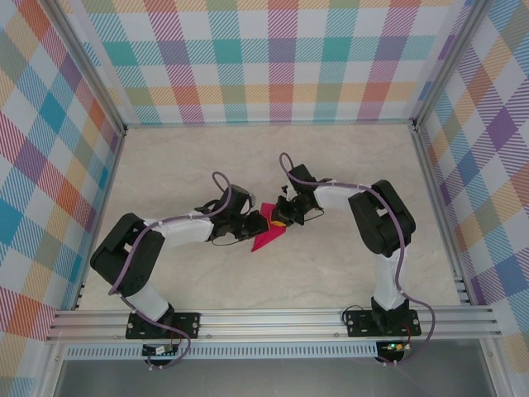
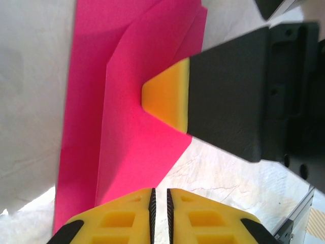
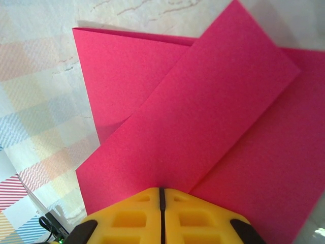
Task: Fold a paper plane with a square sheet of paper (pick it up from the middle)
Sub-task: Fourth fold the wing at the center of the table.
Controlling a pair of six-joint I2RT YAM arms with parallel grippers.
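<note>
From above, hard to make out much of the square sheet of paper: only a magenta wedge at mid-desk, partly covered by the left pincer and the right pincer meeting over it. No telling the folds from there.

Clearer from the left wrist: lies flat on the pale marbled desk, folded, with an angled flap laid over a long strip. Cut off at the top of the frame and hidden at the bottom behind the left pincer. Barely parted there, with a thin slit between the yellow pads; cannot tell whether any paper sits in that slit. Pressed down on the flap by the yellow tip of the right pincer, coming in from the right.

From the right wrist, pressed together with no gap at the right pincer, with the sheet running in under the pads. Cannot tell whether pinched or merely held down.

Around: checked walls on three sides, purple cables looping off both arms, a metal rail along the near edge.
</note>
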